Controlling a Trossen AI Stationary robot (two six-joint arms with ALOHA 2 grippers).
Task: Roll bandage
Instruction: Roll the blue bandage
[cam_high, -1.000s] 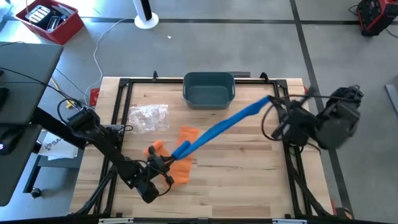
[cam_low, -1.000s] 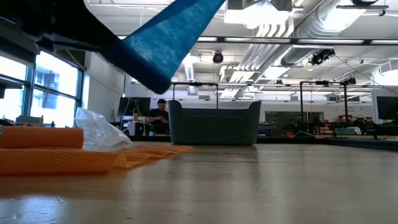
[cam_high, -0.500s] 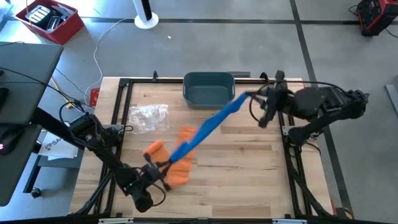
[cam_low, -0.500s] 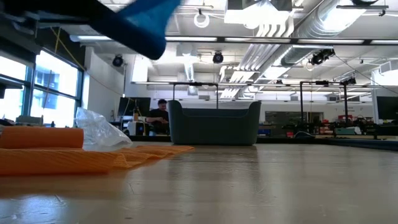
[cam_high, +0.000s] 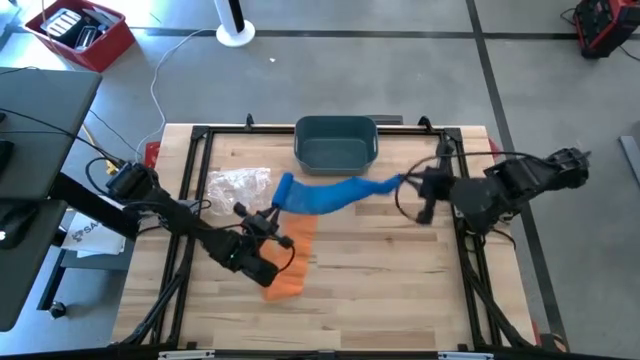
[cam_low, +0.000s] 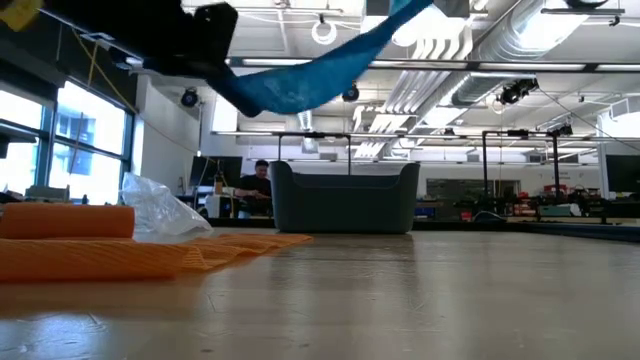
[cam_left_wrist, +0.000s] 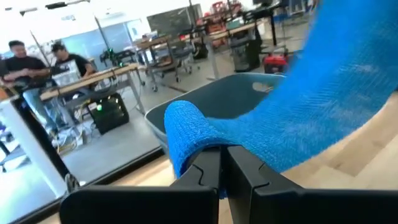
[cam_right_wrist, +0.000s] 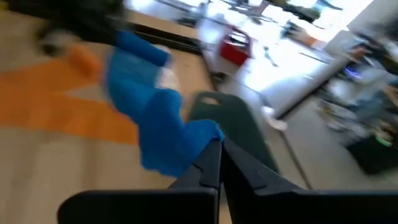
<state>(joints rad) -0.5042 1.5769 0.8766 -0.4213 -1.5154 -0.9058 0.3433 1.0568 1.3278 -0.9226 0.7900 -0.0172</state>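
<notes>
Blue bandage (cam_high: 325, 194) stretched in air, both jaws clamping ends

From above, a blue bandage (cam_high: 330, 193) stretches over the wooden desk (cam_high: 380, 290) between the left tool (cam_high: 272, 215) and the right tool (cam_high: 405, 181), just in front of a teal bin (cam_high: 336, 142). An orange bandage (cam_high: 293, 255) lies under the left arm, beside a crumpled clear wrapper (cam_high: 238, 187).
</notes>
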